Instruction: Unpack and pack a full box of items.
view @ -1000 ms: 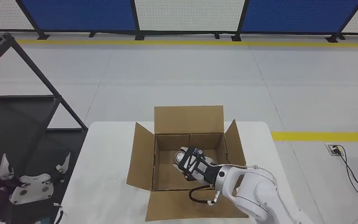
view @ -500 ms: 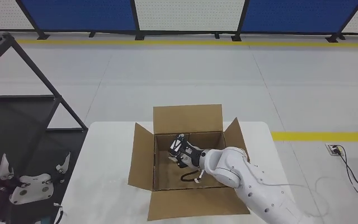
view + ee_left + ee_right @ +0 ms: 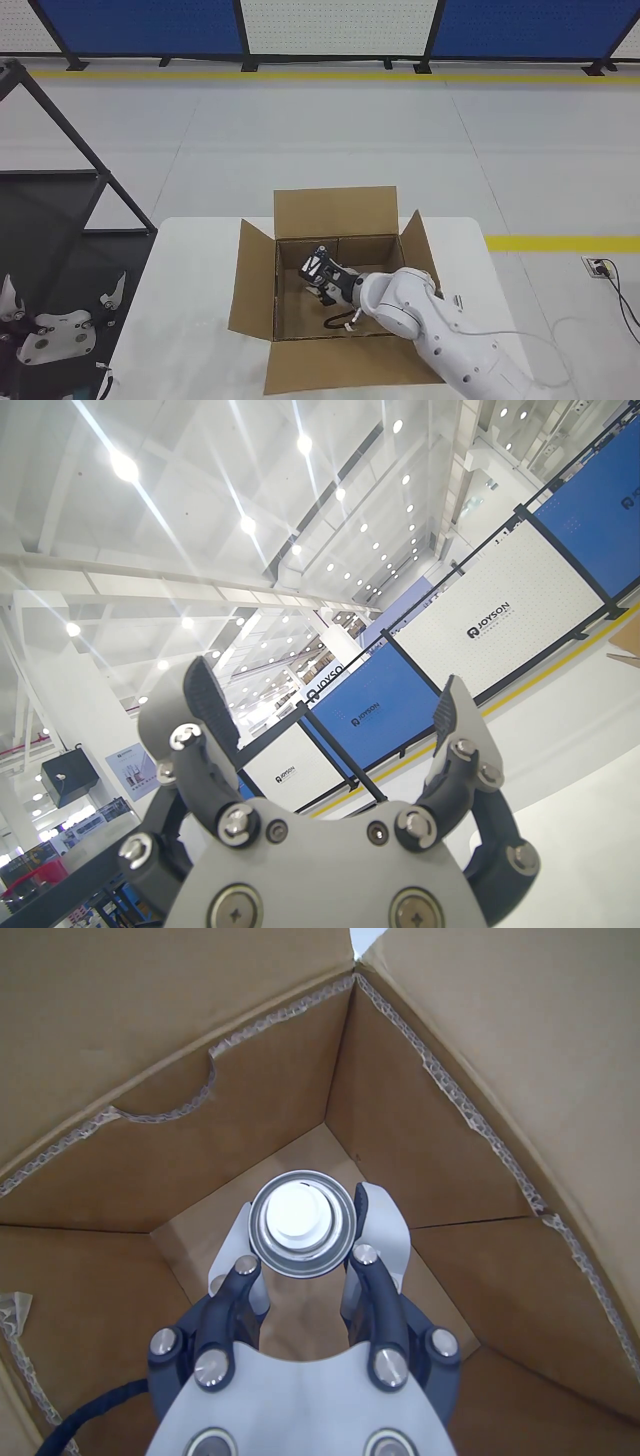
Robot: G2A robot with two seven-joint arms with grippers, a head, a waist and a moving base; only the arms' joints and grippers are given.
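**Can grasp inside box, right arm**

Reading right gripper (image 3: 305, 1200) as clamped on can (image 3: 302, 1233): 1 finger each side, pads against the body just under the rim. Can upright, deep in box (image 3: 150, 1028), close to 1 inside corner. Seen from above, toward the far-left corner of box (image 3: 335, 212), itself at the far edge of table (image 3: 190, 300), midway between left and right edges. Cannot tell whether standing on the box floor or lifted off it.

Step, as a judgement: pick or place of the can. Cannot settle which from this.
- If unpacking: lift straight up, keep upright, clear walls and all 4 flaps before swinging toward table.
- If packing: lower to floor, release, retreat vertically.

Left gripper (image 3: 325, 680) spread wide, holding nothing, aimed up at ceiling lights (image 3: 122, 467).

View differences:
- From right wrist: grip contact, white cap (image 3: 299, 1214) on can top, clearance to the corner walls.
- From top: box placement on table, flap spread, arm (image 3: 430, 320) entering over the near-right wall.
- From left wrist: hall ceiling plus blue and white panels (image 3: 500, 625).
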